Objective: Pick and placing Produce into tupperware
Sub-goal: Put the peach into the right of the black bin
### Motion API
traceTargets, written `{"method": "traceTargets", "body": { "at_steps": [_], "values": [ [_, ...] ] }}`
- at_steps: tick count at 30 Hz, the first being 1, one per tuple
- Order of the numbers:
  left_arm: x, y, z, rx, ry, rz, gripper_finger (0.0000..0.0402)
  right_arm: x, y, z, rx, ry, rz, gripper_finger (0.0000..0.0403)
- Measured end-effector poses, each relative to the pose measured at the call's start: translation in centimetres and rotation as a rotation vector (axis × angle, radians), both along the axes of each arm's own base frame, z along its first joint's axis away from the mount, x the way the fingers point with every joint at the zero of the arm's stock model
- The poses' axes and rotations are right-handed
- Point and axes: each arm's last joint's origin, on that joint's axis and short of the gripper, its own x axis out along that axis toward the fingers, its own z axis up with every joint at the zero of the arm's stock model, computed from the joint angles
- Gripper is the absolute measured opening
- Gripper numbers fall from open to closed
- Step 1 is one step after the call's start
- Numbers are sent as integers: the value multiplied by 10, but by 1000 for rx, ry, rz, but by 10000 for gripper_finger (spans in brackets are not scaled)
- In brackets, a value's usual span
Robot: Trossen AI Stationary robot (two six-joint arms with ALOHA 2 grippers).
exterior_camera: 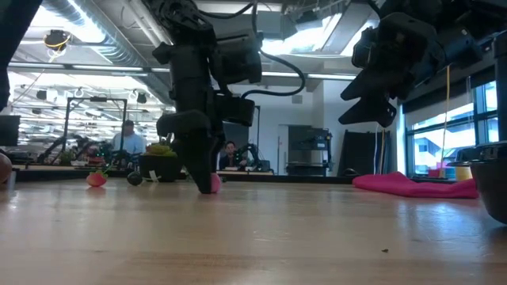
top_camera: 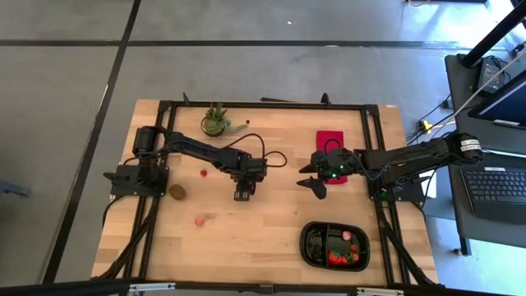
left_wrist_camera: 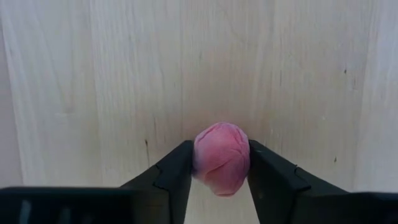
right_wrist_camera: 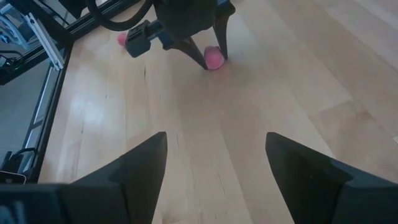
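The left gripper [left_wrist_camera: 221, 171] stands straight down on the table [top_camera: 263, 238] near its middle, its two fingers touching either side of a small pink fruit [left_wrist_camera: 221, 158] that sits on the wood; the jaws look narrowed onto it, though whether the grip is firm yet cannot be told. The fruit is round, matte and faintly creased, so it is probably light and a little soft, more likely to squash or pop sideways out of smooth fingers than to resist. The hold looks well placed: across the widest part, low down, with the fruit centred between the fingers, which should keep it from rolling. A gentle squeeze should be enough, and a straight lift before any sideways travel would be safest. The right gripper [right_wrist_camera: 214, 165] hovers above the table near the red cloth [top_camera: 330, 140], jaws wide apart and empty, looking toward the left one. The tray [top_camera: 311, 247] lies at the near right of the table, well apart from the fruit, with several red pieces already in one compartment. More produce is loose on the left side of the table: a red piece [top_camera: 204, 173], a brown oval [top_camera: 177, 192] and a pink piece [top_camera: 199, 221]. A potted plant [top_camera: 215, 121] stands at the far edge.
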Motion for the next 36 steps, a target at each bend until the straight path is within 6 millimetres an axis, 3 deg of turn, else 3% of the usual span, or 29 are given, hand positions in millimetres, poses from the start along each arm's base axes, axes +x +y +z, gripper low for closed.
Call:
{"method": "traceTargets", "body": {
  "at_steps": [13,20,28,36],
  "values": [
    [-4,1,10,22,-13,-39,113,0,0,0,10,-3,-6,275],
    [6,-3,46,25,-156,-88,109,3,0,6,159,-59,-90,275],
    [22,-15,95,90,-358,-186,109,8,-1,16,205,-167,-132,275],
    [39,-30,122,232,-541,-296,106,9,-2,21,226,-225,-140,275]
  ]
}}
